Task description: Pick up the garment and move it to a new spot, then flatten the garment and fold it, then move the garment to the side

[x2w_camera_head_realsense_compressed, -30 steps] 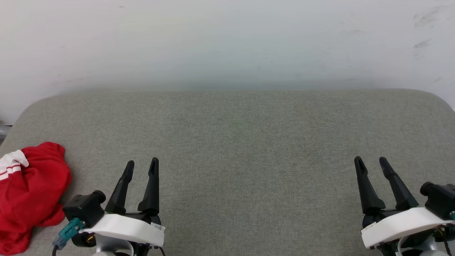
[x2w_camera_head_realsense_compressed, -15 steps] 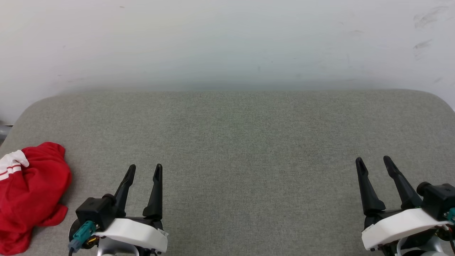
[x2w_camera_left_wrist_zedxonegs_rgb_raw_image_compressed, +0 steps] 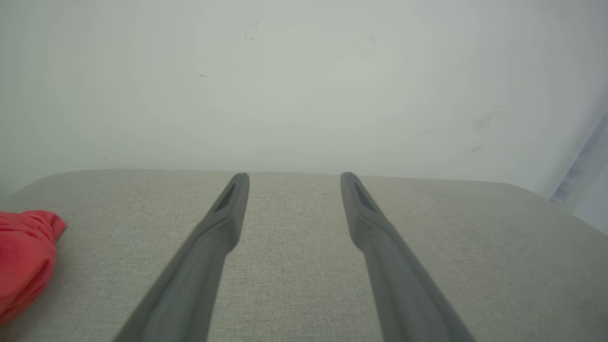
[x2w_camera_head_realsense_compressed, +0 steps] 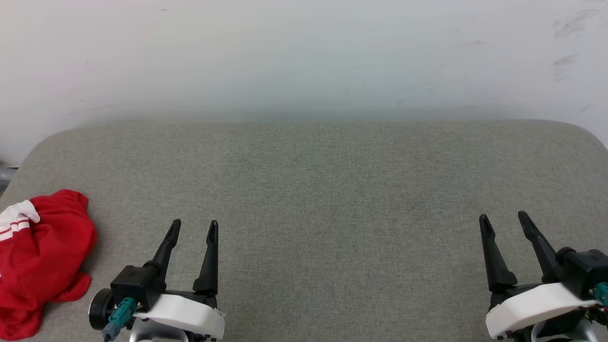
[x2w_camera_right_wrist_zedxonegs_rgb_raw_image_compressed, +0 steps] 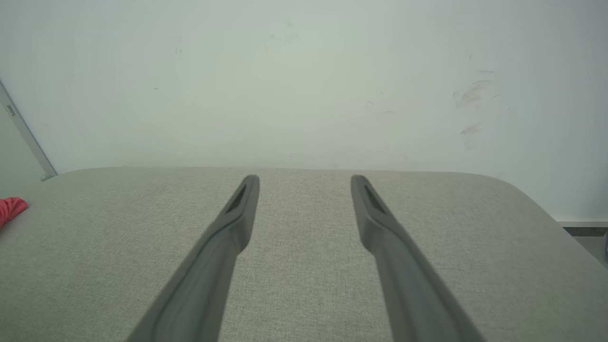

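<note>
The garment (x2w_camera_head_realsense_compressed: 40, 259), bright red with a white, red-striped sleeve end, lies crumpled at the far left edge of the grey cushioned surface (x2w_camera_head_realsense_compressed: 313, 190). A red corner of the garment (x2w_camera_left_wrist_zedxonegs_rgb_raw_image_compressed: 23, 256) shows at the left of the left wrist view, and a small tip of the garment (x2w_camera_right_wrist_zedxonegs_rgb_raw_image_compressed: 10, 209) at the left edge of the right wrist view. My left gripper (x2w_camera_head_realsense_compressed: 194, 227) stands open and empty, a short way right of the garment. Far to the right, my right gripper (x2w_camera_head_realsense_compressed: 503, 221) is open and empty too.
A pale wall (x2w_camera_head_realsense_compressed: 304, 57) rises behind the cushioned surface, whose back corners are rounded. The grey fabric stretches wide between the two grippers. A metal strip (x2w_camera_right_wrist_zedxonegs_rgb_raw_image_compressed: 23, 137) runs along the wall at the left of the right wrist view.
Both grippers have drawn back a little toward the bottom of the head view; the left one also shifted slightly right and straightened. The garment has not moved.
</note>
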{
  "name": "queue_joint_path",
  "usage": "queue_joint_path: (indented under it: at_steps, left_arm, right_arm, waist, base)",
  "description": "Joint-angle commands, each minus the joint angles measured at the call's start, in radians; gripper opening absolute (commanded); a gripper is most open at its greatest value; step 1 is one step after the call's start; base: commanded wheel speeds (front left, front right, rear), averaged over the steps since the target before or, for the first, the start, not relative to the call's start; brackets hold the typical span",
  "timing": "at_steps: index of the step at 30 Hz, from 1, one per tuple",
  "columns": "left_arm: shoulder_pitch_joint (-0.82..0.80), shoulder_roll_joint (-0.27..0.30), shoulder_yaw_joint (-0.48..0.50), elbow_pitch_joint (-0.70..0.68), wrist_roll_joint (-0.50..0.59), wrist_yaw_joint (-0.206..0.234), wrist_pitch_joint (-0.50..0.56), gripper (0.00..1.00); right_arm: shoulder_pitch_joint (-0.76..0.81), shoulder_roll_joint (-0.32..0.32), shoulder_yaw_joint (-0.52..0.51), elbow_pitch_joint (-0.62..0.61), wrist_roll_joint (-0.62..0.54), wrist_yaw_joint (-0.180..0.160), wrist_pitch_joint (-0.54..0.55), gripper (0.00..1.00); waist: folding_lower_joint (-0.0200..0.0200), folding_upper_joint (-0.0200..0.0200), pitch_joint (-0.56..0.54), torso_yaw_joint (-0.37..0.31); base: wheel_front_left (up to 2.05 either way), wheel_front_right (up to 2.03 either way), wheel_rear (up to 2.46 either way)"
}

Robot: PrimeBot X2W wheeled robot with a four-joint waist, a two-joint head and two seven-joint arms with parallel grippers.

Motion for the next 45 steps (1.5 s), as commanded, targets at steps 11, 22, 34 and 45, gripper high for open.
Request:
queue_joint_path:
  at_steps: [11, 22, 34, 45]
  left_arm:
    - [0.002, -0.005, 0.005, 0.009, 0.067, 0.002, -0.027, 1.00]
    - [-0.015, -0.007, 0.017, 0.033, 0.057, 0.004, -0.028, 1.00]
    - [-0.034, -0.005, 0.059, 0.052, 0.062, 0.026, -0.028, 1.00]
    - [-0.034, 0.010, 0.104, 0.057, 0.073, 0.040, -0.028, 1.00]
  right_arm:
    - [0.017, 0.004, -0.002, -0.012, -0.032, 0.000, -0.021, 1.00]
    - [0.021, 0.004, -0.007, -0.009, -0.012, 0.000, -0.021, 1.00]
    - [0.003, 0.004, 0.026, -0.045, -0.046, 0.000, 0.009, 1.00]
    - [-0.007, 0.003, 0.077, -0.043, -0.066, 0.000, 0.019, 1.00]
  waist:
    - [0.0000, 0.0000, 0.000, 0.005]
    - [0.0000, 0.0000, 0.004, 0.034]
    - [0.0000, 0.0000, 0.008, 0.193]
    - [0.0000, 0.0000, 0.005, 0.375]
  base:
    - [0.00, 0.00, 0.00]
    - [0.00, 0.00, 0.00]
    - [0.00, 0.00, 0.00]
    - [0.00, 0.00, 0.00]
